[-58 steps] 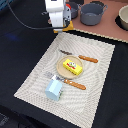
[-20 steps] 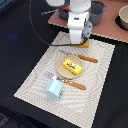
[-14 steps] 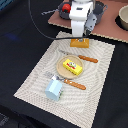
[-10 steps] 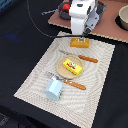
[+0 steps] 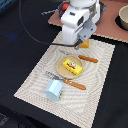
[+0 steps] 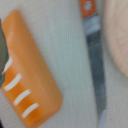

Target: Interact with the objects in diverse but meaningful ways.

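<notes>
The orange-yellow bread loaf point(image 5: 85, 44) lies at the far edge of the woven placemat point(image 5: 35, 82), mostly hidden by my gripper point(image 5: 80, 42), which hangs right over it. In the wrist view the loaf point(image 6: 30, 75) is close and shows white stripes. My fingers are not clear in either view, so I cannot tell if they touch it. The yellow butter block point(image 5: 73, 65) sits on the round tan plate point(image 5: 62, 69). The pale blue carton point(image 5: 54, 90) stands near the mat's front. The beige bowl point(image 5: 123, 17) is at the exterior view's far right.
A wooden-handled knife point(image 5: 88, 59) lies beside the plate and close to the loaf; its blade point(image 6: 97, 75) shows in the wrist view. A wooden-handled fork point(image 5: 67, 81) lies between plate and carton. A tan board point(image 5: 112, 31) lies behind the mat. A small red thing point(image 5: 64, 6) shows behind the arm.
The arm has swung from the back toward the exterior view's right and come over the bread loaf. In the last half second it has kept moving.
</notes>
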